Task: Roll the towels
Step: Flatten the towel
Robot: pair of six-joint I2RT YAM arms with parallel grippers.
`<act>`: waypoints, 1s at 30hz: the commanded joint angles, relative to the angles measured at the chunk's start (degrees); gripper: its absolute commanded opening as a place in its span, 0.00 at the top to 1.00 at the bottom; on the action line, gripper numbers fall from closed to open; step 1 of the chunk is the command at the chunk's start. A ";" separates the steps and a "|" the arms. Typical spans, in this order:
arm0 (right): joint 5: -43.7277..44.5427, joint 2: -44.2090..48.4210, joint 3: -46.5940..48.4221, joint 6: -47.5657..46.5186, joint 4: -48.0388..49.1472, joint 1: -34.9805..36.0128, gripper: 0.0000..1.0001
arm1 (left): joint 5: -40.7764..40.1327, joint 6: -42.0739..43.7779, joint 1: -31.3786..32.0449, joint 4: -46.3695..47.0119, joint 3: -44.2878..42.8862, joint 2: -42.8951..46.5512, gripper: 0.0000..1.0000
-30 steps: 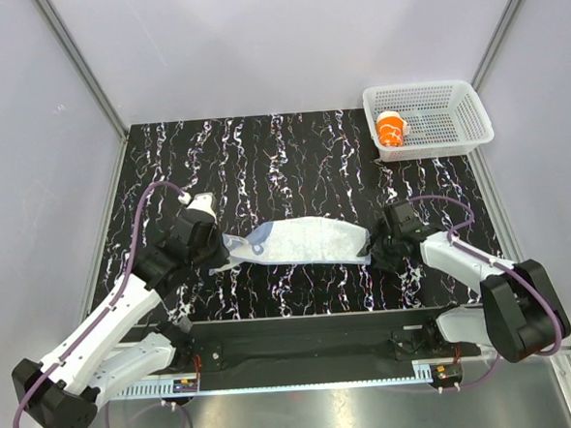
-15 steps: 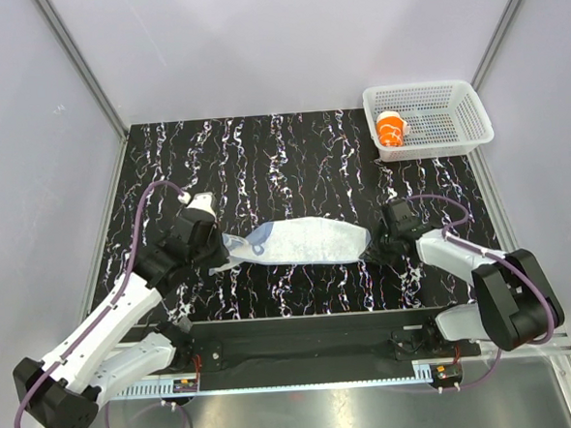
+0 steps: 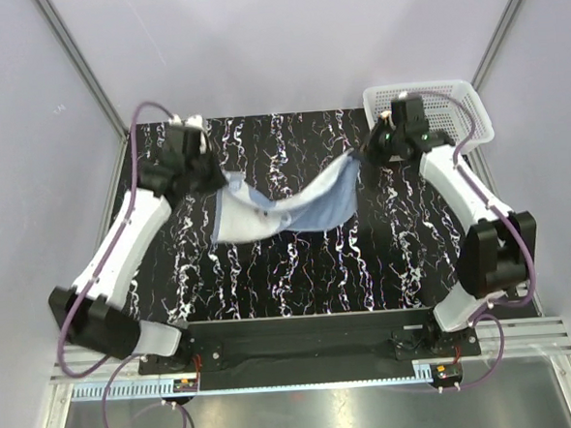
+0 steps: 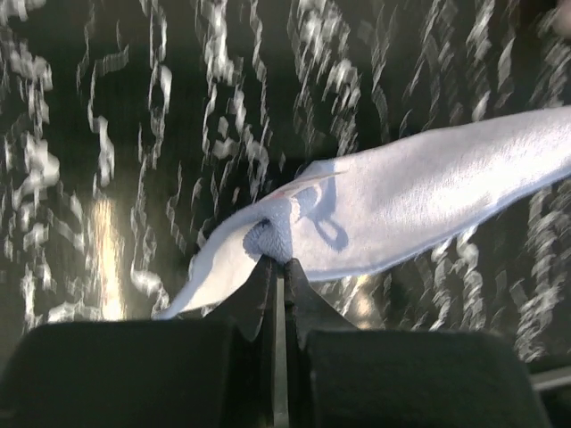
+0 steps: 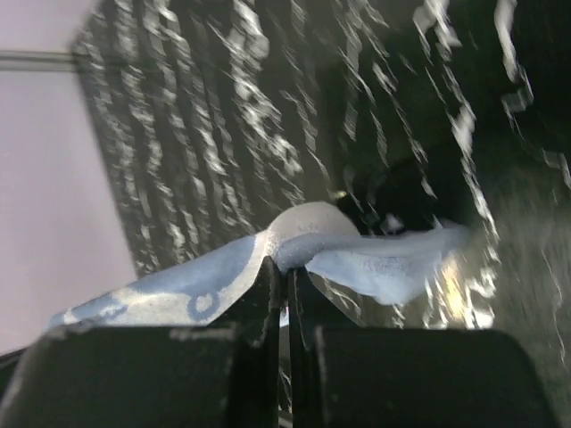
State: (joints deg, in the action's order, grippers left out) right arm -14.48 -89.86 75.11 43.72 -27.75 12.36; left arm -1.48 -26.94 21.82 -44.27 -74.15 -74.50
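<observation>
A light blue towel (image 3: 290,209) hangs stretched between my two grippers over the far half of the black marbled table (image 3: 299,281), sagging in the middle. My left gripper (image 3: 213,175) is shut on its left corner; in the left wrist view the cloth (image 4: 401,201) bunches at the closed fingertips (image 4: 279,263). My right gripper (image 3: 364,154) is shut on the right corner, and in the right wrist view the towel (image 5: 178,285) folds over the closed tips (image 5: 287,272).
A white mesh basket (image 3: 453,102) stands at the back right corner, partly behind my right arm. Grey walls with metal posts enclose the table on three sides.
Both arms have swung from the near part of the table toward the back, lifting the towel off the surface. The right gripper closed on the towel's right corner.
</observation>
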 commanded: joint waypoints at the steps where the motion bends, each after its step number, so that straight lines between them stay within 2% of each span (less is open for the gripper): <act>1: -5.90 -6.26 15.90 -3.99 -7.03 -2.86 1.00 | 9.02 2.77 -5.46 -0.45 -18.41 -8.01 1.00; 2: -6.17 -6.98 23.16 -4.52 -8.54 -3.56 1.00 | 11.38 2.86 -7.22 -2.12 -23.10 -11.95 1.00; 4: -5.65 -7.78 29.01 -6.45 -12.65 -3.75 1.00 | 12.72 3.47 -8.20 -4.86 -31.18 -13.39 1.00; 6: -5.30 -6.73 32.90 -7.68 -14.43 -3.75 1.00 | 12.46 4.00 -8.55 -4.69 -31.93 -11.38 1.00; 8: -5.03 -3.40 29.58 -7.95 -14.88 -3.75 1.00 | 11.85 4.26 -8.81 -3.72 -27.39 -8.83 1.00; 9: -4.77 -1.91 27.04 -8.04 -14.44 -3.75 1.00 | 12.11 4.00 -9.08 -2.32 -24.41 -5.60 1.00; 10: -4.68 1.59 20.23 -7.87 -12.53 -3.75 1.00 | 12.46 3.13 -9.25 -1.53 -21.33 -4.09 1.00; 11: -4.59 3.45 16.25 -7.52 -11.20 -3.75 1.00 | 13.68 2.69 -9.69 -0.65 -13.82 -2.25 1.00; 13: -4.68 8.72 7.99 -6.03 -6.63 -3.75 1.00 | 14.48 0.59 -9.96 2.69 -5.78 3.11 1.00; 14: -4.85 10.22 -0.23 -5.32 -4.96 -3.75 1.00 | 15.35 -0.21 -10.13 4.18 3.57 4.87 1.00; 15: -5.38 12.67 -4.32 -3.75 -1.90 -3.75 1.00 | 15.88 -2.05 -10.22 6.72 7.58 8.11 1.00; 16: -5.64 13.57 -11.93 -2.86 -0.39 -3.75 1.00 | 16.32 -3.02 -10.66 7.79 12.05 9.27 1.00; 19: -7.40 15.86 -24.95 0.48 4.97 -3.83 1.00 | 17.56 -7.05 -11.54 10.17 25.08 12.18 1.00; 21: -7.67 16.82 -30.00 2.49 7.61 -3.75 1.00 | 18.44 -8.65 -12.50 11.13 31.83 12.71 1.00; 25: -6.62 17.09 -37.22 4.17 8.50 -3.75 1.00 | 22.21 -11.73 -15.92 12.98 38.27 11.66 1.00; 30: -6.70 17.53 -39.51 4.96 8.23 -3.75 1.00 | 24.24 -11.73 -19.27 13.07 40.84 8.85 1.00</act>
State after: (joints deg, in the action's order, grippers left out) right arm -20.53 -74.61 35.83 46.98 -23.62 8.36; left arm 18.81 -37.15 4.03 -35.57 -33.78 -64.82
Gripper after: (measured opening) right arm 0.021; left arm 0.024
